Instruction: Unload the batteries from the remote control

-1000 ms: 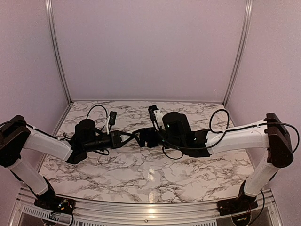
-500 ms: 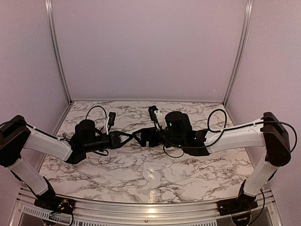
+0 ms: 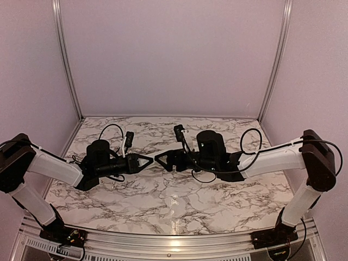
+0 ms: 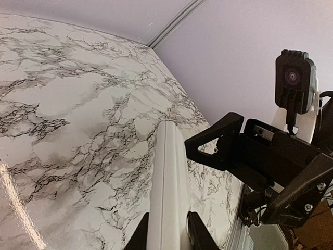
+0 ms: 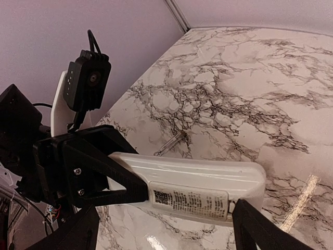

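You kept the tips close together: left jaws stayed clenched on the remote control (image 5: 208, 174), right jaws hung released at its 3 o'clock, batteries apparently still loaded.

Soft, even light falls from above and leaves a bright shiny spot on the marble worktop (image 3: 175, 202), and the shadows are faint. The top view bends at its edges, so the wall posts (image 3: 64, 60) lean. In the right wrist view the white remote control (image 5: 197, 182) shines, and thin streaks of glare cross the marble.
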Action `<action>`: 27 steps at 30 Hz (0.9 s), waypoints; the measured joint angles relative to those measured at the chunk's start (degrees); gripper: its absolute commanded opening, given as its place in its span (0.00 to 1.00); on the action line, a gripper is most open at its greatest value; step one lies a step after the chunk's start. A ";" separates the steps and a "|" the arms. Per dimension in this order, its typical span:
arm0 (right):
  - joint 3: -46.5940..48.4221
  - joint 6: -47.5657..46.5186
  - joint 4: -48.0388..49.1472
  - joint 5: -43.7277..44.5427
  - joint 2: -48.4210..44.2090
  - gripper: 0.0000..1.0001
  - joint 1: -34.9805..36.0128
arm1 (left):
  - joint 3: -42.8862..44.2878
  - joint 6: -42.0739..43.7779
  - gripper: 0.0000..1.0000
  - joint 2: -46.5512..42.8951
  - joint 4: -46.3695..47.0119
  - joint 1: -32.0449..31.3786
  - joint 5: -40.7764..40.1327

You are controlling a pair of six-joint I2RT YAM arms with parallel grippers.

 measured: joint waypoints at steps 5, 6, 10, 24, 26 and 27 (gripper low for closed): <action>-1.97 0.61 2.12 -2.89 -0.90 0.87 -0.70 | -0.44 -0.02 0.00 0.00 0.63 0.02 1.18; -2.36 0.85 2.60 -3.48 -1.25 0.87 -0.85 | -0.57 -0.04 0.00 0.00 1.11 0.02 1.44; -4.22 1.75 5.31 -6.29 -2.64 0.87 -1.66 | -0.90 -0.39 0.00 0.00 3.04 0.02 2.49; -6.03 2.95 9.22 -11.63 -4.96 0.87 -2.19 | -1.14 -0.70 0.00 -0.24 6.49 0.04 5.22; -6.05 2.93 9.81 -13.05 -5.33 0.87 -1.79 | -1.14 -0.70 0.00 -0.37 7.37 -0.15 6.08; -6.08 2.95 10.05 -13.70 -5.57 0.87 -1.62 | -1.14 -0.70 0.00 -0.42 7.78 -0.24 6.56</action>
